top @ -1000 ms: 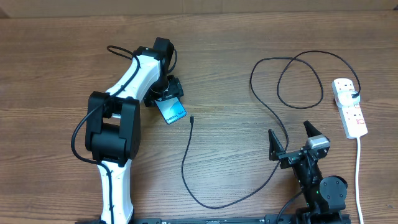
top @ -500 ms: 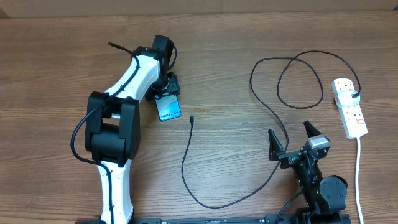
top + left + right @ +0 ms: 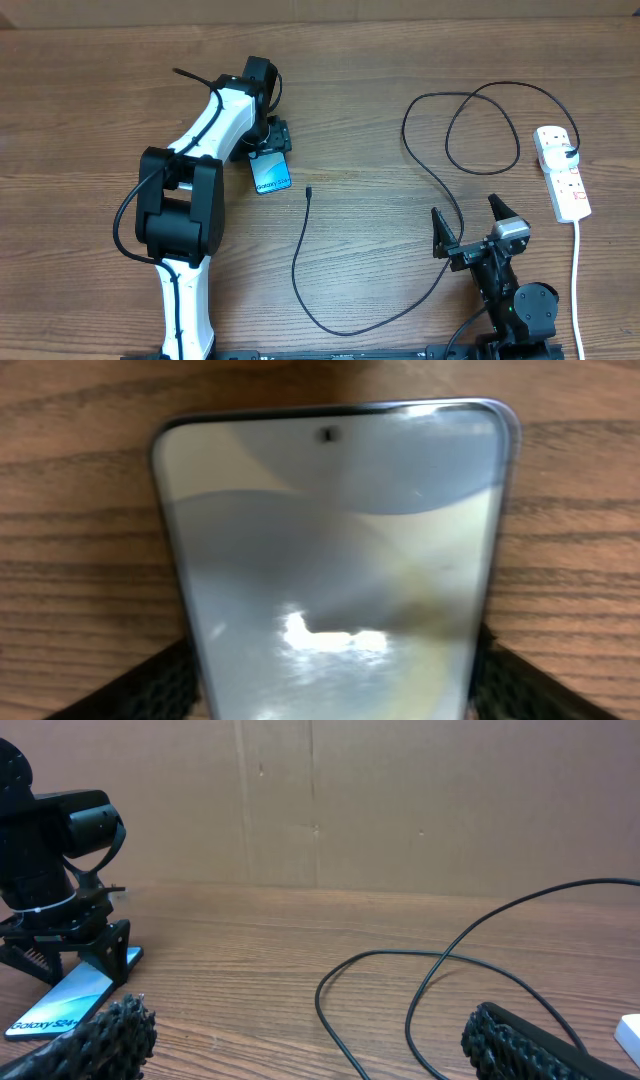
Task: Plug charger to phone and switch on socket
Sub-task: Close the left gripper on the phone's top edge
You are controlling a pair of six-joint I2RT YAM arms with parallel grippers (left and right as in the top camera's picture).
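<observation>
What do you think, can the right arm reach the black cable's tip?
Probably yes: the right gripper is empty, jaws open, and only slack of the charger lies between it and the connector tip.

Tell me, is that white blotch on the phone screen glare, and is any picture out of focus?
Left wrist view: yes, the blotch is a light reflecting off the phone, which fills the frame and looks soft. Right wrist view: the jaws at the bottom edge are sharp, the cardboard wall behind is clear too. Overhead view: sharp and evenly lit, only faint shadows on the table.
</observation>
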